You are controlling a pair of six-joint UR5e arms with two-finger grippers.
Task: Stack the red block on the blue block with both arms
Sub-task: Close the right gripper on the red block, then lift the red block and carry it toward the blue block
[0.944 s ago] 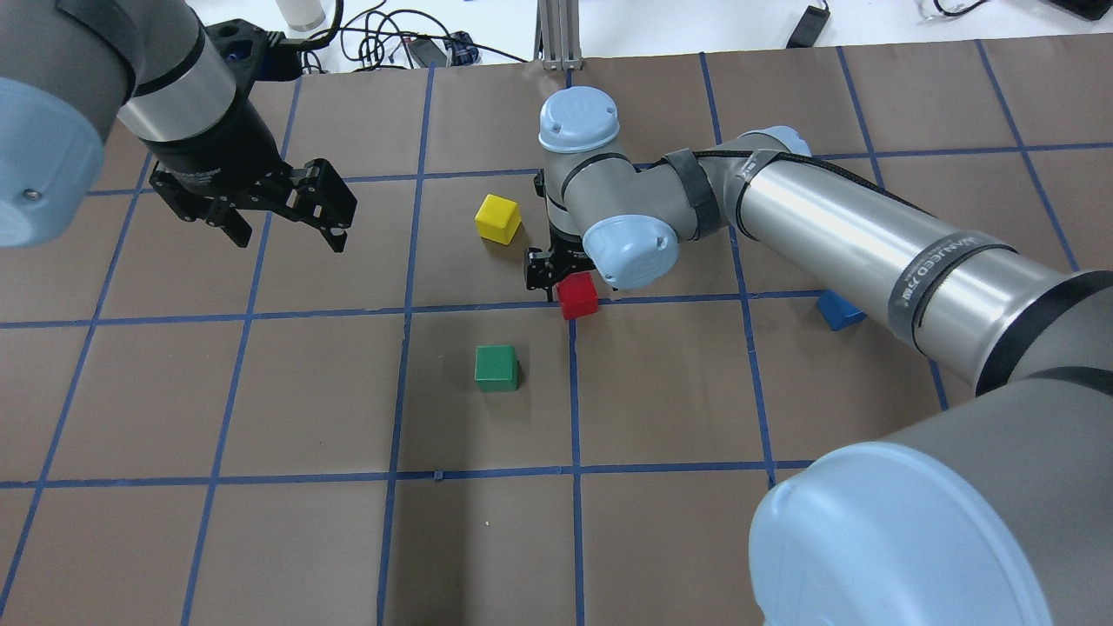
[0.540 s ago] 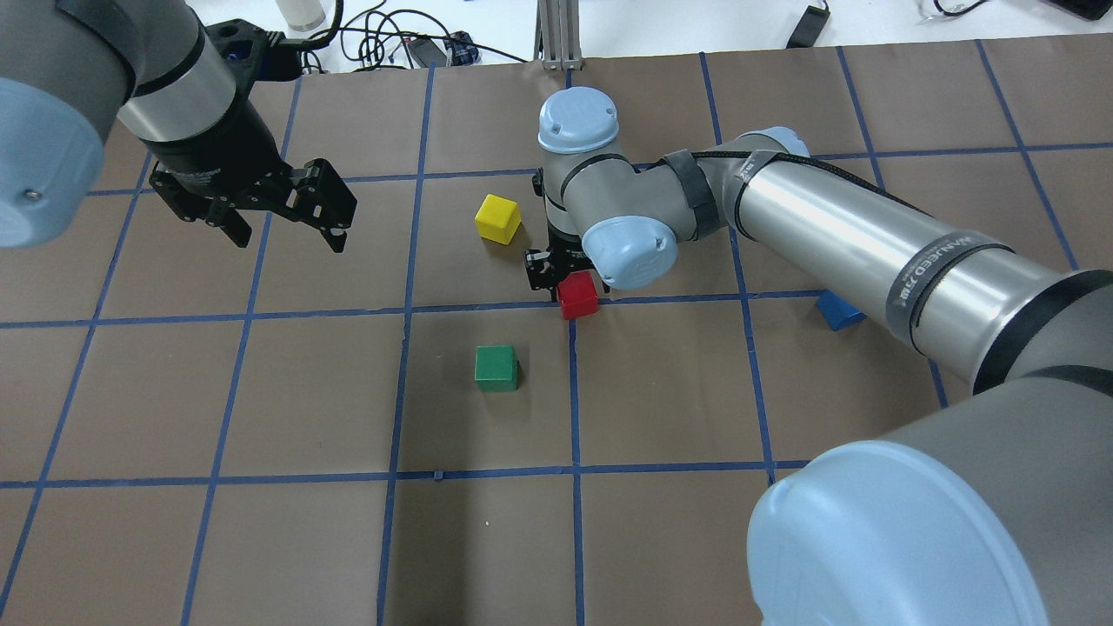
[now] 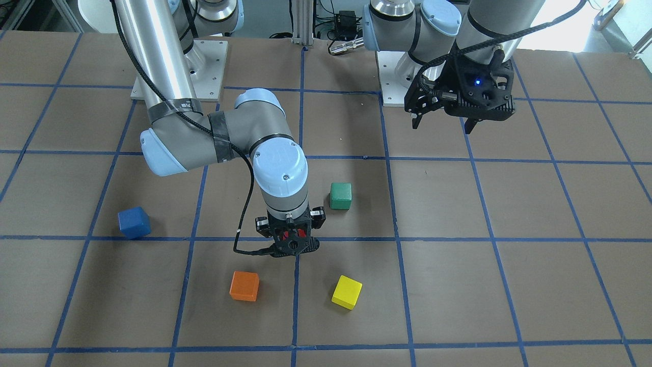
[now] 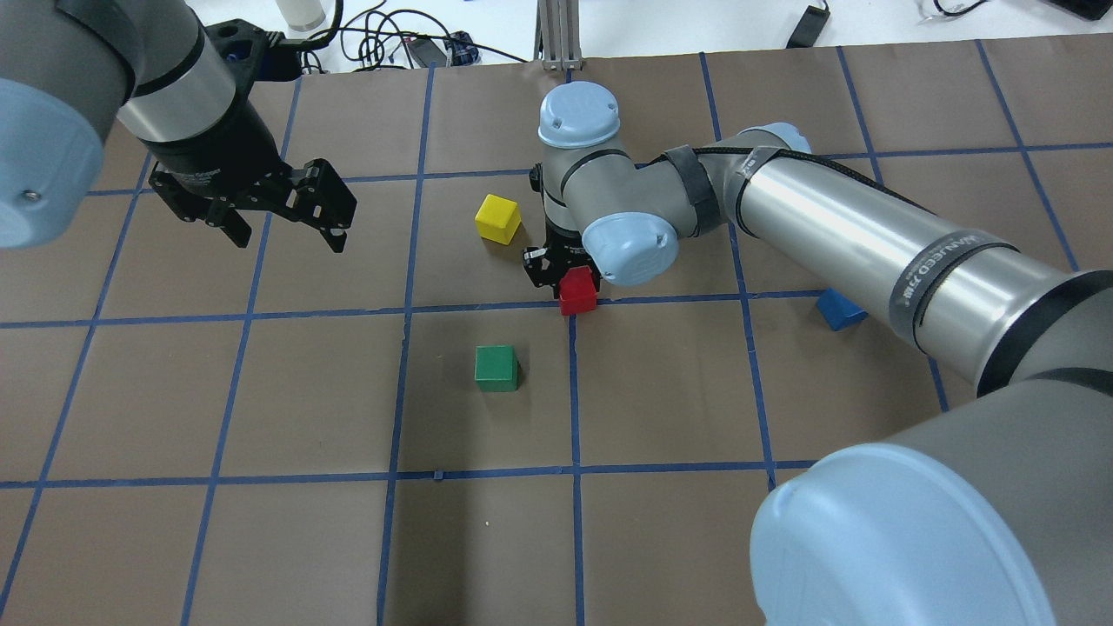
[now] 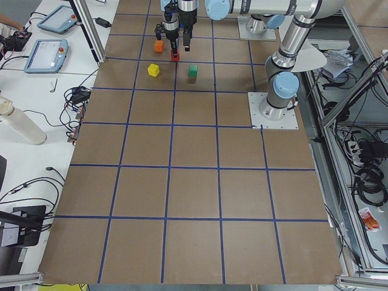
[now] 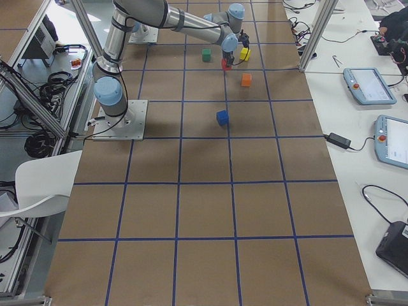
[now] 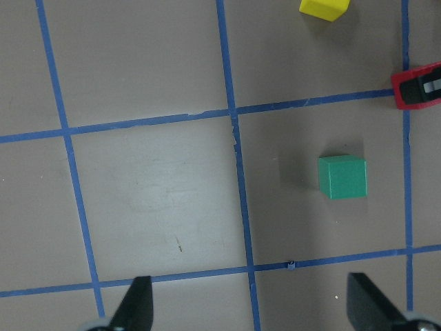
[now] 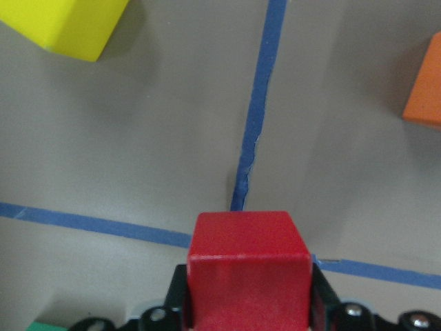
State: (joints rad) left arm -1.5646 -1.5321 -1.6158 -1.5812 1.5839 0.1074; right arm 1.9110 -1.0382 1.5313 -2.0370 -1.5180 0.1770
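Note:
My right gripper (image 4: 574, 287) is shut on the red block (image 4: 577, 291) and holds it low over the table's middle, near a blue grid line. In the right wrist view the red block (image 8: 249, 265) sits between the fingers. The front view shows only a sliver of the red block (image 3: 291, 235) inside the right gripper (image 3: 293, 243). The blue block (image 4: 839, 309) lies on the table to the right, partly hidden by the right arm; it shows fully in the front view (image 3: 134, 223). My left gripper (image 4: 287, 230) hangs open and empty above the table's far left.
A green cube (image 4: 496, 368) lies near the red block, on the robot's side. A yellow cube (image 4: 497, 218) lies beyond it. An orange cube (image 3: 244, 286) lies beyond the right gripper. The right arm's mounting plate (image 3: 204, 56) stands at the table's robot side.
The right gripper with the red block has shifted slightly toward the far side of the table. The left arm has not moved.

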